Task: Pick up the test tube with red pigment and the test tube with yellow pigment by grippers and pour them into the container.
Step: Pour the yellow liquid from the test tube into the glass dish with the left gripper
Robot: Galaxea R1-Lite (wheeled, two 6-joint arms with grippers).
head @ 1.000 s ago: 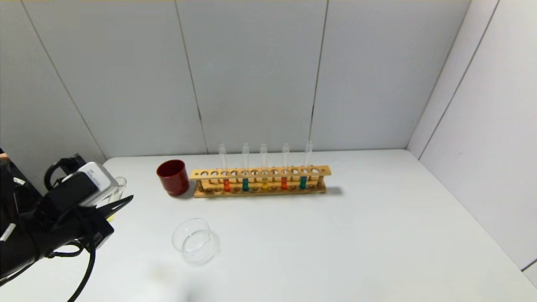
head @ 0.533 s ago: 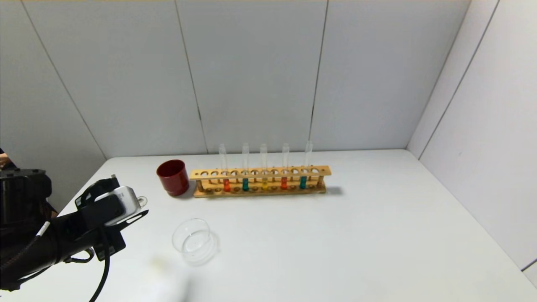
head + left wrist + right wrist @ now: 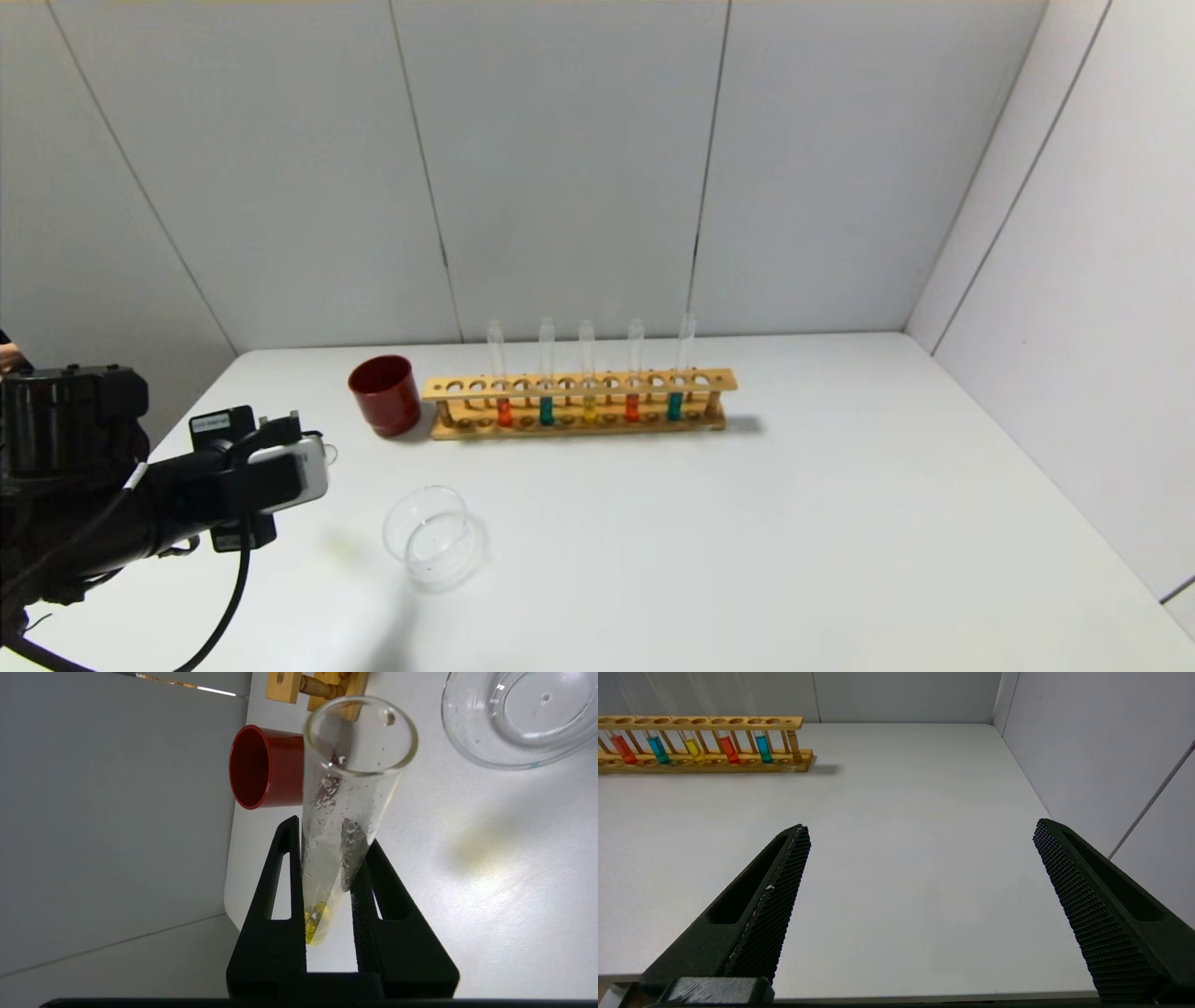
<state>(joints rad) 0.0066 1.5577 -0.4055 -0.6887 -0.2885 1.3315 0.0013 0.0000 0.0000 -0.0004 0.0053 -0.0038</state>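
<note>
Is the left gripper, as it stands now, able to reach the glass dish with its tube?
Probably yes. The left gripper holds the yellow tube beside the dish, and only bare table lies between them.

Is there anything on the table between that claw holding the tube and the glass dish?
Only bare table with a faint yellowish smear, between left gripper and container, in the head view.

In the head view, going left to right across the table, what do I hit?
Left gripper shut on a yellow tube → red cup → wooden rack with its tubes: red, teal, yellow, red, teal.
</note>
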